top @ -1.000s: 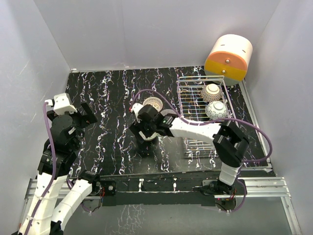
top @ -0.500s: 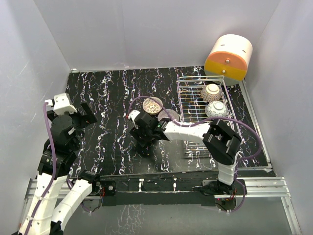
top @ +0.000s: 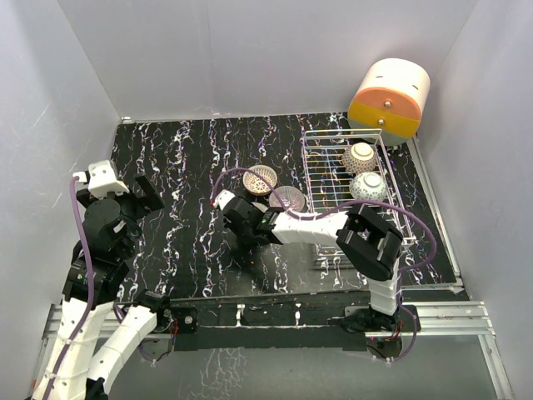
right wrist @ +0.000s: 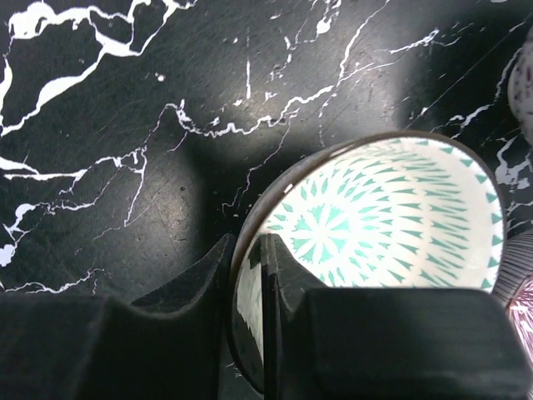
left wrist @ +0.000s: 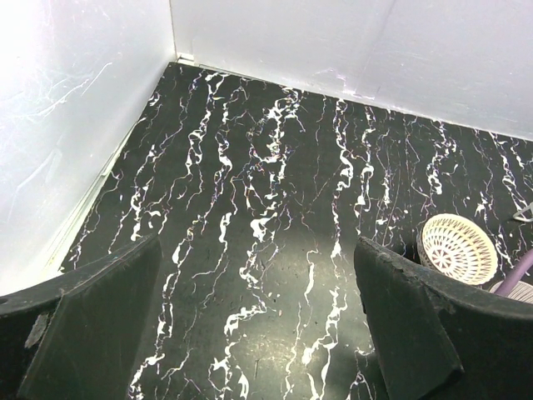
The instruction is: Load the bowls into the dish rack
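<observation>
Right gripper [right wrist: 250, 250] clamps the green-patterned bowl [right wrist: 375, 225], fingers [right wrist: 287, 279] straddling its near rim.

Silver wire-grid dish rack [top: 323, 169], upper right, holds two pale round ceramic bowls [top: 361, 155]. White lattice bowl [top: 260, 177] and purplish bowl [top: 288, 198] stand upright left of it. Green-patterned bowl [right wrist: 383, 225]: lower right, right wrist view.

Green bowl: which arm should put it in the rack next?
Right. The right tool grips the green-patterned bowl by its rim, and the dish rack is on that side. The left tool hangs open, far away.
</observation>
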### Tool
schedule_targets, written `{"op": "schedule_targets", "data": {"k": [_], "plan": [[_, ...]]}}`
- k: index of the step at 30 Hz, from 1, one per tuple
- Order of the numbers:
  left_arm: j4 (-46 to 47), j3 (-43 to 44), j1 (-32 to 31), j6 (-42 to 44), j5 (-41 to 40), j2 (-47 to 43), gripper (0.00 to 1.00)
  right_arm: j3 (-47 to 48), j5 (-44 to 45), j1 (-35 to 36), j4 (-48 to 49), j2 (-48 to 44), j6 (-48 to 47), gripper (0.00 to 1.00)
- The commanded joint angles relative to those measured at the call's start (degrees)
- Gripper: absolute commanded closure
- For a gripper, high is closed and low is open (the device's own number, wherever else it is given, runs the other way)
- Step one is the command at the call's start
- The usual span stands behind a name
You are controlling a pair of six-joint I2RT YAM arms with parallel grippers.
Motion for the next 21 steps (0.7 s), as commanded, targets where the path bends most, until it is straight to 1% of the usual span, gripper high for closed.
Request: {"op": "schedule_targets", "data": {"k": [1, 7, 14, 18, 21], "plan": [[0.7, -0.3, -0.2, 0.2, -1.2, -0.9, 0.03, 0.9, -3.6, 0.1, 1.2, -2.6, 2.2, 0.86], [0.4, 0.2, -0.2, 0.3, -1.6, -1.2, 0.03, -0.8, -16.2, -0.2, 6.2, -7.1, 7.0, 0.89], [-0.1, 0.5, -0.2, 0.4, -1.6, -1.7, 0.03, -6.6, -30.5, -3.7, 18.9, -18.4, 14.5, 0.90], [0.0, 0.5, -0.2, 0.3, -1.5, -2.0, 0.03, -10.9, -38.4, -9.4, 26.9, -24.4, 20.7, 0.90], [-0.1, 0.7, -0.2, 0.3, -1.3, -2.0, 0.03, -14.0, -40.8, -14.8, 31.3, -29.3, 24.9, 0.90]]}}
